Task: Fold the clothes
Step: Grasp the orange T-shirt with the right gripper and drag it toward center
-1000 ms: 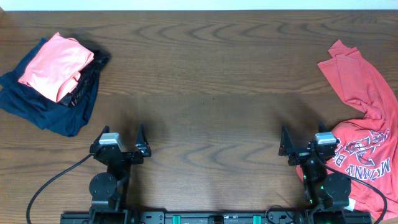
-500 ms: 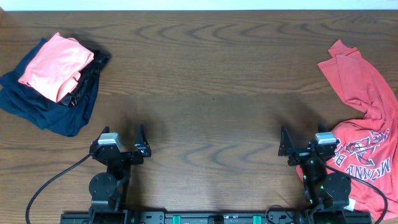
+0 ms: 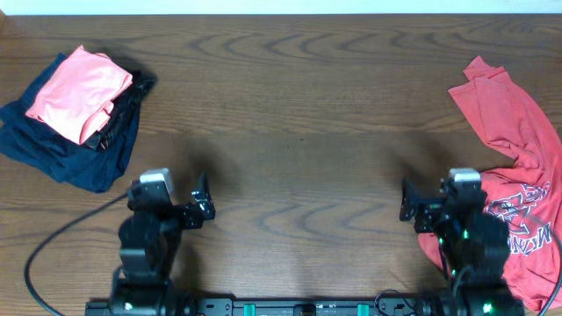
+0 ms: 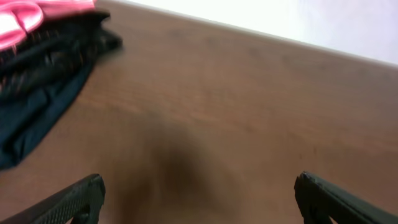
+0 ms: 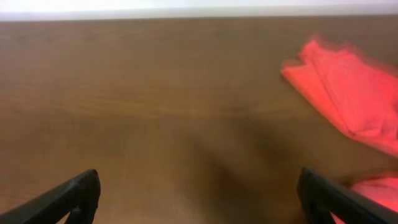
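The red T-shirt point(image 3: 520, 158) with white lettering lies crumpled at the table's right edge; it also shows in the right wrist view point(image 5: 348, 93). My right gripper point(image 3: 443, 204) is open and empty over bare wood, just left of the shirt's lower part; its fingertips point(image 5: 81, 190) are wide apart. My left gripper point(image 3: 171, 202) is open and empty over bare wood at the front left, its fingertips point(image 4: 84, 196) wide apart.
A pile of folded garments sits at the back left: a salmon-pink one point(image 3: 77, 92) on top of black and navy-blue ones point(image 3: 66, 154), also in the left wrist view point(image 4: 43, 74). The wooden table point(image 3: 299, 132) stretches between both arms.
Both arms have turned their grippers a little, almost in place. Both grippers stay open; the shirt has not moved.
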Motion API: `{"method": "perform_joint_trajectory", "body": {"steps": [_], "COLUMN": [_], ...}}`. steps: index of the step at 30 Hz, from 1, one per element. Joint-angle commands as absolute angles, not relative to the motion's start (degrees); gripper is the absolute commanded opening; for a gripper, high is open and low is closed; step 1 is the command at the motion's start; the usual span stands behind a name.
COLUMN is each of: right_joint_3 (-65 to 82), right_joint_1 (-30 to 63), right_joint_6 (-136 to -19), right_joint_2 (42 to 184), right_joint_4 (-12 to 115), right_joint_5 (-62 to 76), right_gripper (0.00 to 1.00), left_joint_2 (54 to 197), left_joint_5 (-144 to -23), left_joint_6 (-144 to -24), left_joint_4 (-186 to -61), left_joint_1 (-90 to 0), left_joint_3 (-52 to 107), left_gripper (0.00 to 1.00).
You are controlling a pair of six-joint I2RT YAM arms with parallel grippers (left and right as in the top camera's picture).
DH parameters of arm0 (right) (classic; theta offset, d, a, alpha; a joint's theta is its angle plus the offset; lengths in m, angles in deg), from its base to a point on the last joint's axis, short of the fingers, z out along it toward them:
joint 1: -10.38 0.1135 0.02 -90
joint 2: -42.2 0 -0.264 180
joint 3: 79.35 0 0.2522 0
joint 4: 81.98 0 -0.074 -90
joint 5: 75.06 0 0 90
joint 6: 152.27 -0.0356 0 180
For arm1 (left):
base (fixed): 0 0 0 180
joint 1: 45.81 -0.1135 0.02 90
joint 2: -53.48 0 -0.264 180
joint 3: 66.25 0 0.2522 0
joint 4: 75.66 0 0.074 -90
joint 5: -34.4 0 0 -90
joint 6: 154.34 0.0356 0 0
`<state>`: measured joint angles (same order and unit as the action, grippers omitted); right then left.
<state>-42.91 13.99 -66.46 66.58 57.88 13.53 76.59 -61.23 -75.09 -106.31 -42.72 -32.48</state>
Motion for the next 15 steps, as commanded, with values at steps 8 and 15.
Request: {"method": "perform_joint_trajectory", "body": {"steps": [8,15], "right_joint_3": [-21.7,-21.6], "right_joint_1": [14.1,9.9], "right_joint_6": [-70.0,-90.4], "right_joint_2": [102.5,117.7], "right_joint_4": [39.9,33.4], "right_joint_5": [12.1,30.5], "right_gripper": [0.99,0.99], "left_joint_2": [96.8,99.1], "left_joint_5": [-62.7,-62.7], "left_joint_6": [-75.8,-75.8], "left_joint_4": [-129.7,-130.5], "left_joint_1": [-43.0,-43.0], "left_joint_3": [-9.8,-8.4], "left_gripper": [0.98,0.98]}}
